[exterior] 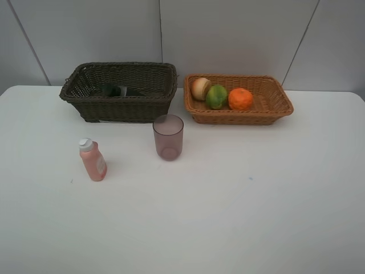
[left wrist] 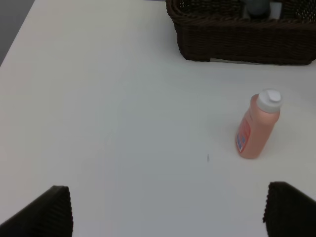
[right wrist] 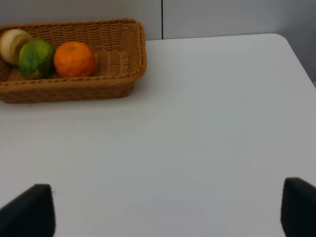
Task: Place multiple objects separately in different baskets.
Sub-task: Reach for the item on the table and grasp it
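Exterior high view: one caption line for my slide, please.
Three fruits lie in the tan basket; pink bottle and cup stand on the table before the brown basket.

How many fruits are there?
3, all in the tan basket: a round fruit at its left end, a mango beside it, then an orange. The dark basket may hide more.
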